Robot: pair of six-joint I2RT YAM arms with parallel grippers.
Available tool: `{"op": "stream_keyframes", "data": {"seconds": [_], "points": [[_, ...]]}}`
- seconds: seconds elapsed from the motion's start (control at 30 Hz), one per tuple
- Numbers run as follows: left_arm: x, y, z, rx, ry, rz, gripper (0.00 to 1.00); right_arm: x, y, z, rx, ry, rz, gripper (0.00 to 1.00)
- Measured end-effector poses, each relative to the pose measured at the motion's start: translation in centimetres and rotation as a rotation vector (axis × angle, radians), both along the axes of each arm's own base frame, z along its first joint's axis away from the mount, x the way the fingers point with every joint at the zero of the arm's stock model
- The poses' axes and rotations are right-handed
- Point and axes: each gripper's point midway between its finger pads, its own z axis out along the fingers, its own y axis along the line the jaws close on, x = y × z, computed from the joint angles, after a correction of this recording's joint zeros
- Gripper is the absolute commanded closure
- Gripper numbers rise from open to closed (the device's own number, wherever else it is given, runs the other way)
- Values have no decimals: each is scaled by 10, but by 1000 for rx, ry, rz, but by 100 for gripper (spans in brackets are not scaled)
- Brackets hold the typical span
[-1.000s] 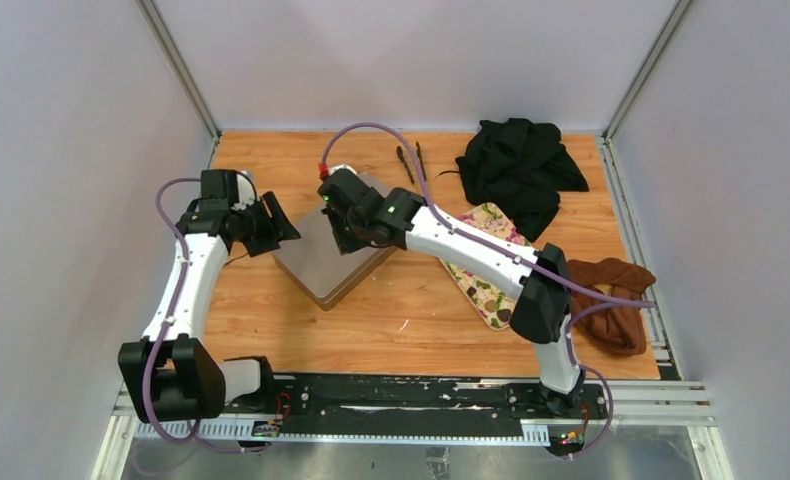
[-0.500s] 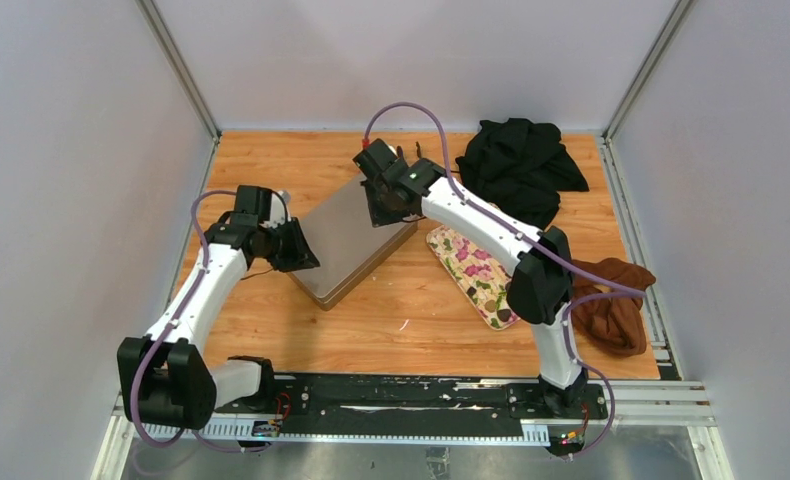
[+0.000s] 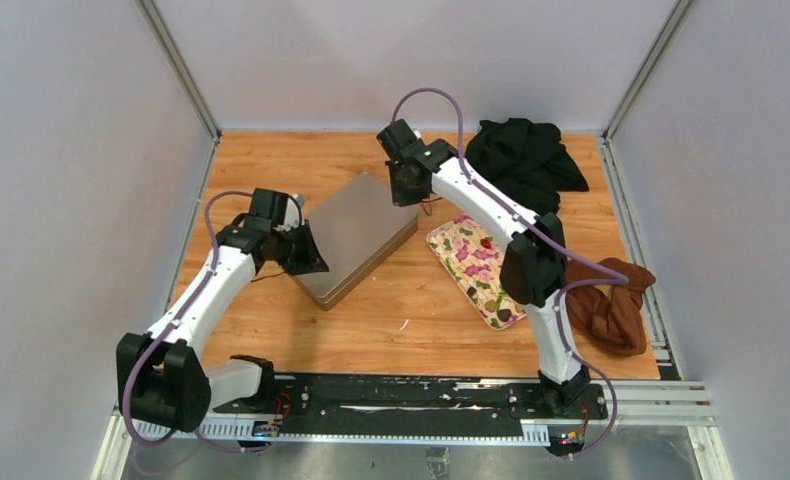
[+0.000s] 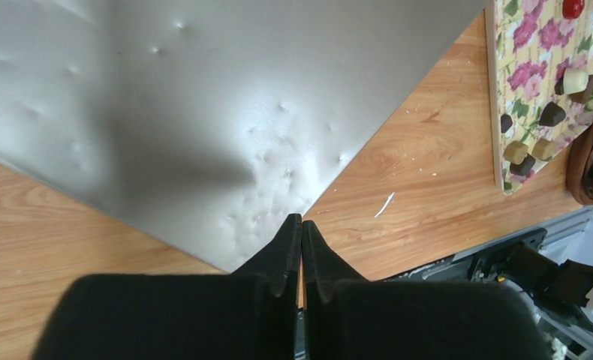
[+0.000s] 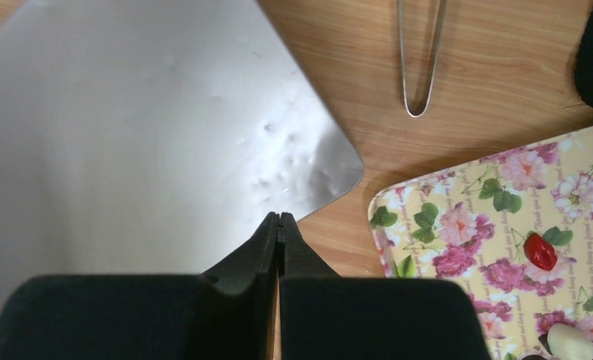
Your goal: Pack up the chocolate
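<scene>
Several small dark chocolate pieces [image 4: 552,114] lie with cream-coloured ones on the floral tray [image 4: 519,45], at that tray's near end in the left wrist view. A red piece [image 5: 540,251] sits further up the tray [image 3: 468,262]. My left gripper [image 4: 302,221] is shut and empty, its tips over the near-left corner of a flat silver tin [image 3: 356,237]. Also shut with nothing in it, my right gripper [image 5: 279,216] hovers at the tin's far right corner [image 5: 338,169], beside the tray's far end.
Metal tongs [image 5: 419,60] lie on the wood behind the tin. A black cloth [image 3: 521,160] is heaped at the back right. A rust-brown cloth [image 3: 611,300] lies at the right edge next to the tray. The arm bases line the near rail [image 3: 401,395].
My left gripper closed while moving right to the tin's near-left corner. The right arm swung off the tin toward the back right, uncovering the tray's far end.
</scene>
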Motion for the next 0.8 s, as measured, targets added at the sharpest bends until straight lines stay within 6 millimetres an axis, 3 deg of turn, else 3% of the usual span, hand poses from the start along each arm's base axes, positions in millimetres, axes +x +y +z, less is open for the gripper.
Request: {"op": "stream_keyframes", "data": {"seconds": [0.07,0.17,0.27,0.4,0.5,0.67,0.8], "points": [[-3,-7,-8,-3,3,-15,100,3,-7,-25,-34,40,-15,100],[-24,-19,-39,-15,88,-50,100,4,-14,-74,-91,118,-32,100],[-21,-28,-38,-30,70,-72,100,6,-16,-71,-85,117,-34,100],[-18,-22,-28,31,91,-78,100,0,-21,-64,-97,129,-30,100],[0,-22,2,54,32,-78,100,1,-21,-46,-78,102,-27,100],[36,-25,72,52,-163,-74,100,3,-19,18,14,-14,-24,100],[41,-20,88,76,-207,-62,100,0,-21,57,71,-85,-23,100]]}}
